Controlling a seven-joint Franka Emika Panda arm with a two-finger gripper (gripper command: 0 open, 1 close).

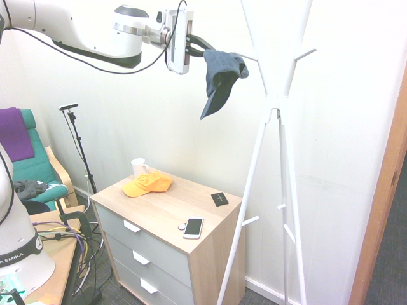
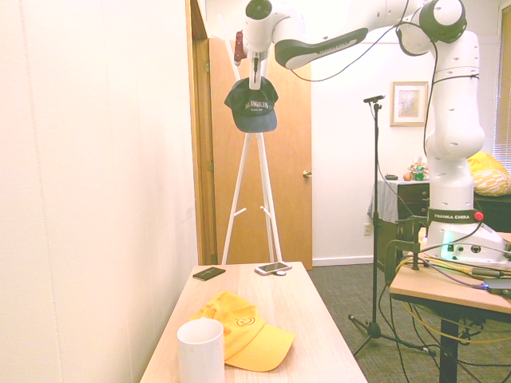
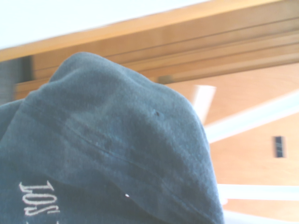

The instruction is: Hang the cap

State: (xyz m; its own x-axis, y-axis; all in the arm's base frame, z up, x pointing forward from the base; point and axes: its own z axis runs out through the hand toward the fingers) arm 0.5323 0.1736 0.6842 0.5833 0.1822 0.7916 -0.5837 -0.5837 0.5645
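the gripper (image 1: 198, 46) has its fingers closed on the dark blue cap (image 1: 222, 71) — it hangs in the air beside the upper part of the white coat stand (image 1: 278, 105), brim down. pale lettering on the cap reads "los" in the wrist view, with "angeles" only partly legible from the second exterior view. "franka emika" is printed on the arm's base (image 2: 453, 217). on the drawers (image 1: 168, 213) — a yellow cap (image 1: 147, 183), a white mug (image 1: 140, 167) and a phone (image 1: 193, 227).
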